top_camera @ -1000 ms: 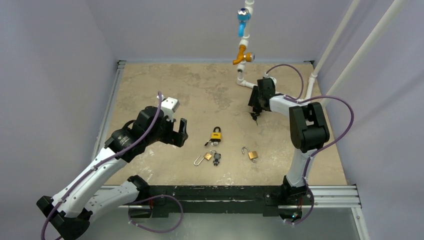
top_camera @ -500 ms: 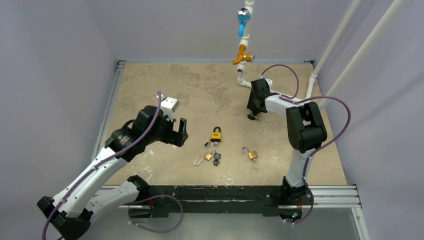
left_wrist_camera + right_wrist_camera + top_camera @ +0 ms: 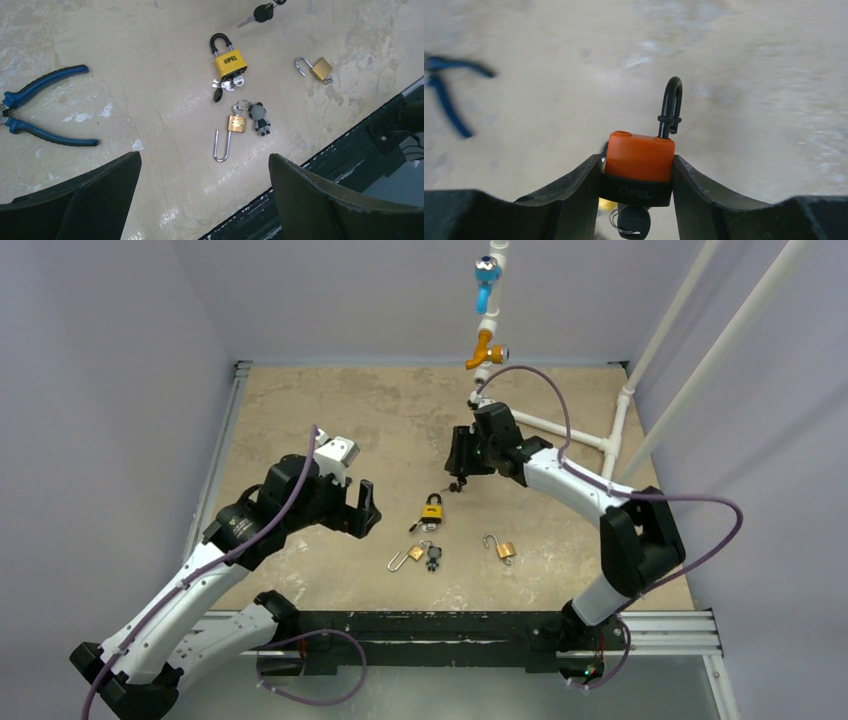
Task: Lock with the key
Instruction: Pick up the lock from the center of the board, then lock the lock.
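My right gripper point(image 3: 638, 165) is shut on an orange and black padlock point(image 3: 640, 155), gripping its two sides. Its black shackle point(image 3: 671, 107) stands open, raised out of one hole. A black-headed key point(image 3: 633, 220) sits in its underside with a ring. In the top view the right gripper point(image 3: 458, 476) hangs above the table just behind a yellow padlock point(image 3: 432, 508). The left gripper point(image 3: 360, 510) hovers open and empty to the left of the locks. From the left wrist, the left gripper point(image 3: 204, 156) looks down on the yellow padlock point(image 3: 230, 62).
A brass padlock with a long open shackle point(image 3: 231, 131) lies beside a grey bear keychain point(image 3: 260, 119). A small brass padlock point(image 3: 320, 69) lies further right. Blue-handled pliers point(image 3: 35, 112) lie left. White pipes with blue point(image 3: 487, 285) and orange point(image 3: 485, 352) valves stand at the back.
The right arm has swung left from the back right pipes to the table's middle, carrying the orange padlock with its key. The left arm has barely moved.
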`<action>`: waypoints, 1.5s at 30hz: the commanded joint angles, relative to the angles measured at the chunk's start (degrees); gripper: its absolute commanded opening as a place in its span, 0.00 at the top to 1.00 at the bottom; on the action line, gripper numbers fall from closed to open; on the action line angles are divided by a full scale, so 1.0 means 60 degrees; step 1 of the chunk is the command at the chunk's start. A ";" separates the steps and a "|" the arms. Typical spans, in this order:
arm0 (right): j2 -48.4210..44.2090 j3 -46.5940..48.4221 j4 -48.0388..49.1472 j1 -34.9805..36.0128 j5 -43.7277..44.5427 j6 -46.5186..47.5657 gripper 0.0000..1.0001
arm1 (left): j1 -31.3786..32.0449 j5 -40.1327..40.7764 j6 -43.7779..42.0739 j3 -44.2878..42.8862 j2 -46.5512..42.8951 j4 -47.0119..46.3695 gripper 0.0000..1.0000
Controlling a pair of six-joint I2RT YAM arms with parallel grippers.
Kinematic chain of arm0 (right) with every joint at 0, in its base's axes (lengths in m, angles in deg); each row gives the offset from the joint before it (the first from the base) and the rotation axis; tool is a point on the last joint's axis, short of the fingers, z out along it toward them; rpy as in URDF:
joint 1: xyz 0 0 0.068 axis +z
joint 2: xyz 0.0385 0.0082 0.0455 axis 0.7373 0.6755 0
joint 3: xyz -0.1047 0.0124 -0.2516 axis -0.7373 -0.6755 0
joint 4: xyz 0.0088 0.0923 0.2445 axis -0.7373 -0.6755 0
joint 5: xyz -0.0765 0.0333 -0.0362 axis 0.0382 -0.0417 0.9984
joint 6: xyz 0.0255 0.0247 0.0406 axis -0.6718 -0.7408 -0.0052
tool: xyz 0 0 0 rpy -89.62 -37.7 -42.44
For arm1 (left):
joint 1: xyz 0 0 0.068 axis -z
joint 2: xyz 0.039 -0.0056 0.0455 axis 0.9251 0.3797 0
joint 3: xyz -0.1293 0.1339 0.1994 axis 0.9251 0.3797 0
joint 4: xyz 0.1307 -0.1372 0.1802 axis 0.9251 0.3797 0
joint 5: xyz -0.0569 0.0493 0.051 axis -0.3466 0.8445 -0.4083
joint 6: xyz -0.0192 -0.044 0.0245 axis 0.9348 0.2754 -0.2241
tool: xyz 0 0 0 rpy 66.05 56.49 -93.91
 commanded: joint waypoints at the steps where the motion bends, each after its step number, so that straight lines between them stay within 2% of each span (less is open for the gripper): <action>1: -0.1772 -0.0528 0.0661 0.0536 -0.2769 -0.0309 1.00 | -0.0083 -0.0941 -0.0324 0.0041 -0.0436 -0.0878 0.00; 6: -0.3474 -0.1442 0.1264 0.0620 -0.5005 -0.0780 1.00 | -0.0070 -0.1723 -0.0541 -0.0314 -0.0731 -0.1188 0.00; 12: -0.4784 -0.1734 0.2033 0.0892 -0.7903 -0.1242 1.00 | -0.0057 -0.2872 -0.1238 -0.1195 -0.0758 -0.1303 0.02; 16: -0.5493 -0.1977 0.2764 0.1143 -0.9030 -0.1758 1.00 | -0.0045 -0.3916 -0.1873 -0.1540 -0.0870 -0.1449 0.03; 26: -0.5512 -0.2262 0.4616 0.2116 -1.0362 -0.2905 1.00 | -0.0054 -0.5924 -0.2147 -0.1067 -0.1479 -0.2158 0.12; 33: -0.5484 -0.1671 0.4088 0.2944 -1.0405 -0.2354 1.00 | -0.0054 -0.6460 -0.2185 -0.0675 -0.1676 -0.2175 0.27; 35: -0.5560 -0.1530 0.3859 0.3030 -1.0379 -0.2111 1.00 | -0.0050 -0.6667 -0.2162 -0.0601 -0.1722 -0.2198 0.35; 39: -0.5756 -0.1366 0.3620 0.3120 -1.0357 -0.1810 1.00 | -0.0054 -0.7528 -0.2066 -0.0455 -0.1694 -0.2342 0.44; 45: -0.5815 -0.1120 0.3340 0.3281 -1.0317 -0.1434 1.00 | -0.0054 -0.8334 -0.1758 -0.0364 -0.1389 -0.2592 0.48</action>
